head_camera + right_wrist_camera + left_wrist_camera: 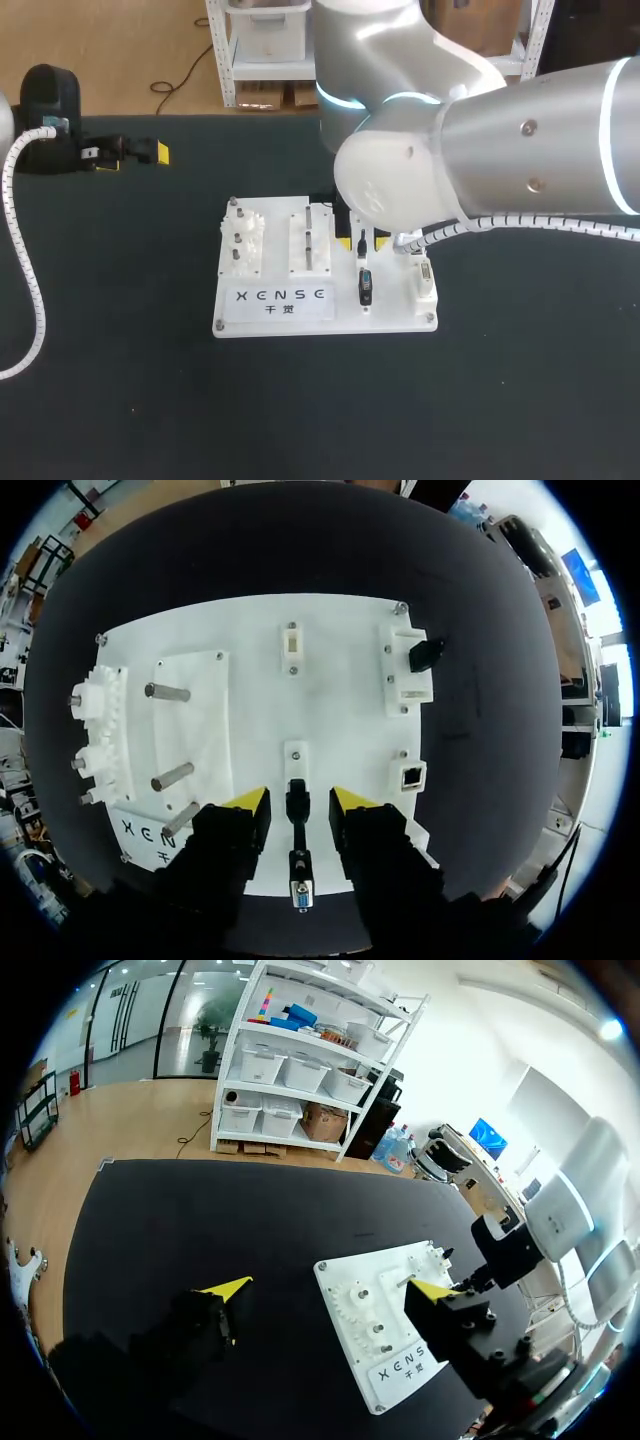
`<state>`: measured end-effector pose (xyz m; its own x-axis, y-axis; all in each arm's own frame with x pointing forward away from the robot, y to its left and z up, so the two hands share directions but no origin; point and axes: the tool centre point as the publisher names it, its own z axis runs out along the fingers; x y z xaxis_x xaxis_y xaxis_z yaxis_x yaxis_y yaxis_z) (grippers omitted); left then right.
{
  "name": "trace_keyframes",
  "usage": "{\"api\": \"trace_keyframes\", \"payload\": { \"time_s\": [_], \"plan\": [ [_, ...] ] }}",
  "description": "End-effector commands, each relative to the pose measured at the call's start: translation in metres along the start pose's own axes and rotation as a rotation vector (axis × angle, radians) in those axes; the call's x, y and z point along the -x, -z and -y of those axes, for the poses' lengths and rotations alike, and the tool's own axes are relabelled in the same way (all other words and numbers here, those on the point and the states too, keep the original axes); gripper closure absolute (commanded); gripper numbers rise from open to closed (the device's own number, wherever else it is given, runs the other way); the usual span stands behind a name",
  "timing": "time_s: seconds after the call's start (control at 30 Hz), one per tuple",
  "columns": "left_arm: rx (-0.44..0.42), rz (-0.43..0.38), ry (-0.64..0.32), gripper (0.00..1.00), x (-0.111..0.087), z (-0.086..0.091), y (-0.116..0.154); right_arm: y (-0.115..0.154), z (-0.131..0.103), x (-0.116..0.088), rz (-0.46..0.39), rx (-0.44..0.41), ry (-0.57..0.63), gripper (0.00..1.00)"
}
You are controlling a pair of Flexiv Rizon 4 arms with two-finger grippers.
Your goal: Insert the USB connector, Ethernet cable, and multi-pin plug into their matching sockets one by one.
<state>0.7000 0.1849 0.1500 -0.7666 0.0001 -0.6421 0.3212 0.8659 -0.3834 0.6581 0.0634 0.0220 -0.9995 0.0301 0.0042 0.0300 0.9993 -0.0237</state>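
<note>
The right pincer hangs over the white board with its two yellow tips a little way apart. A small black plug lies in the gap, but the tips do not touch it, so the pincer holds nothing. The front of the plug meets a little white socket block near the middle of the board; I cannot tell if it is pushed in. A thin black cord runs back from the plug to a bigger end with blue on it, lying on the board.

The left pincer is far off near the back left of the table, spread wide with nothing in it.

The table is flat, black and dull, like cloth. The board is a flat white plastic rectangle with small screws at its corners. On its left side stand white toothed wheels, bumpy round the edge. Next to them stick up smooth round metal pegs. On the right side sits a white block with a square hole, and farther back a tall white holder with a black piece in it. The right arm is fat, round and shiny silver with a glowing ring.
</note>
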Motion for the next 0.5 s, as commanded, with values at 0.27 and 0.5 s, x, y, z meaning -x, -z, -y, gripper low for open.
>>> {"api": "trace_keyframes", "payload": {
  "time_s": [0.27,0.5],
  "plan": [
    [0.000,0.000,0.000,0.00,0.0000,0.0000,0.0000,-0.0009,-0.0025,-0.0016,0.031,-0.026,0.002,0.72],
    [0.000,0.000,0.000,0.00,0.0000,0.0000,0.0000,-0.0013,-0.0030,-0.0038,0.053,-0.049,0.001,0.75]
  ]
}}
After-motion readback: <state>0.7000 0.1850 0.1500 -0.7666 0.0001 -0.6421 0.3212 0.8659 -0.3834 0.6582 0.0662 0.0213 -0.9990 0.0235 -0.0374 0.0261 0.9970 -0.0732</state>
